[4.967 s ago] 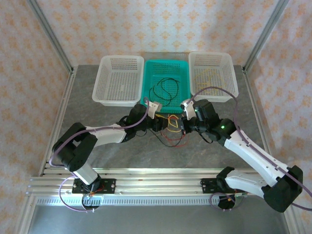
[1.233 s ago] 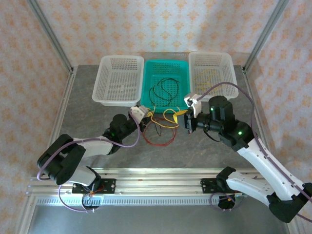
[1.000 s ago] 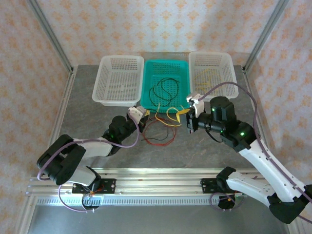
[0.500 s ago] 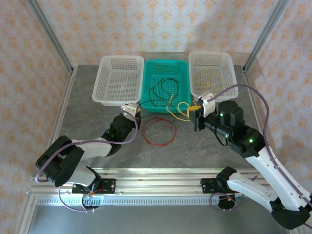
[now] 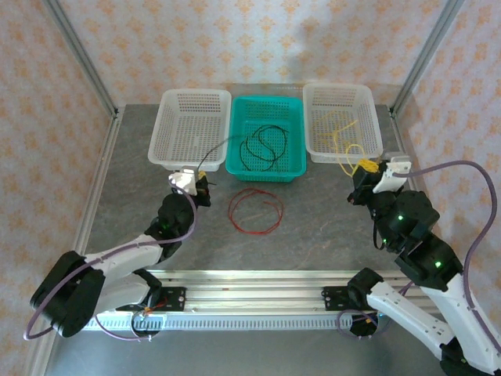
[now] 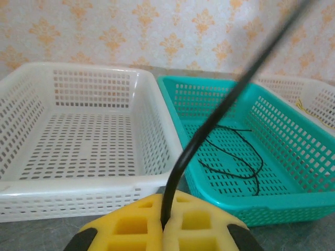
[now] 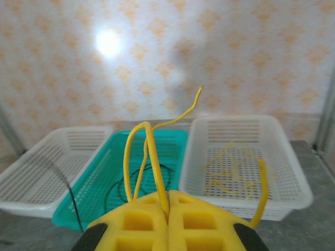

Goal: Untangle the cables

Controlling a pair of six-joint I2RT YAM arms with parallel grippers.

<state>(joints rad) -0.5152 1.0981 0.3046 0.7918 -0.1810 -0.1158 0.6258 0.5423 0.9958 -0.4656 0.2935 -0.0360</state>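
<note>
Evidently light and limp, the black cable (image 6: 220, 110) is pinched by the closed left gripper (image 6: 165, 209), the yellow cable (image 7: 152, 157) by the right gripper (image 7: 168, 204); ends are best gripped.

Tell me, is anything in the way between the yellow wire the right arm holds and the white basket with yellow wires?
Nothing visible does. The right gripper, jaws shut on the yellow cable, hangs just before the right white basket; only that basket's own low near rim lies between them.
</note>
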